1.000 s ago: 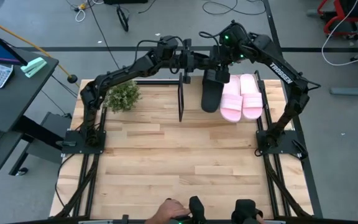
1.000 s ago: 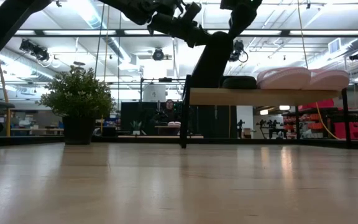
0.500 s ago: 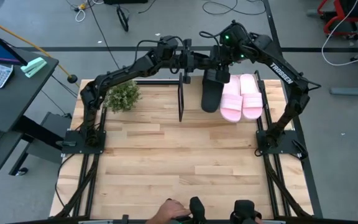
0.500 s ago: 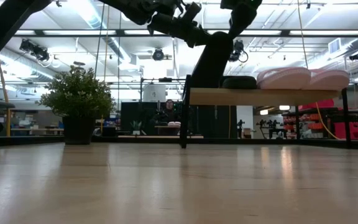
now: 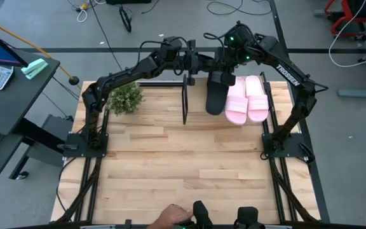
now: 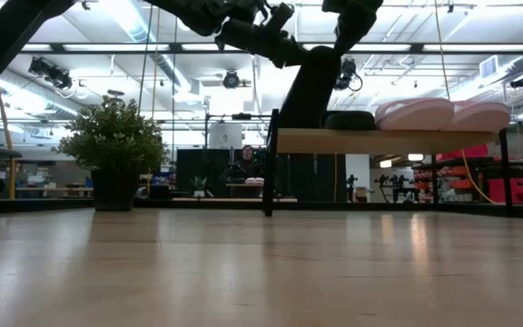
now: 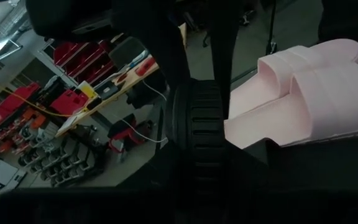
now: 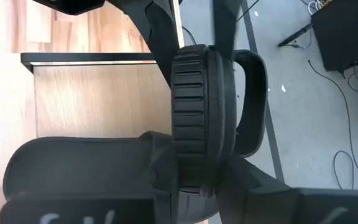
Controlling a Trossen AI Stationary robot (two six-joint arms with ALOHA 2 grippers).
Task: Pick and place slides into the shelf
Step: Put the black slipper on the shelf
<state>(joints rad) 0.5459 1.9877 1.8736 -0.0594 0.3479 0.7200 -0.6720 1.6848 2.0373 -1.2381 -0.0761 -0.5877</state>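
Shelf [image 5: 196,102], upper centre of the high view: two pink slides [image 5: 246,98] and one black slide [image 5: 216,95] on top. Fourth slide [image 8: 194,124], black, held upright at the shelf's back edge, left gripper [image 5: 199,63] and right gripper [image 5: 224,60] both clamped on it. One placement left.

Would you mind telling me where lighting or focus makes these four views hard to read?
Low view: bright ceiling lights leave the arms and the plant as dark silhouettes, and the near tabletop is soft. Left wrist view: the foreground is nearly black and only the pink slides are well lit. High view: evenly lit. Right wrist view: the close black slide fills the lower left.
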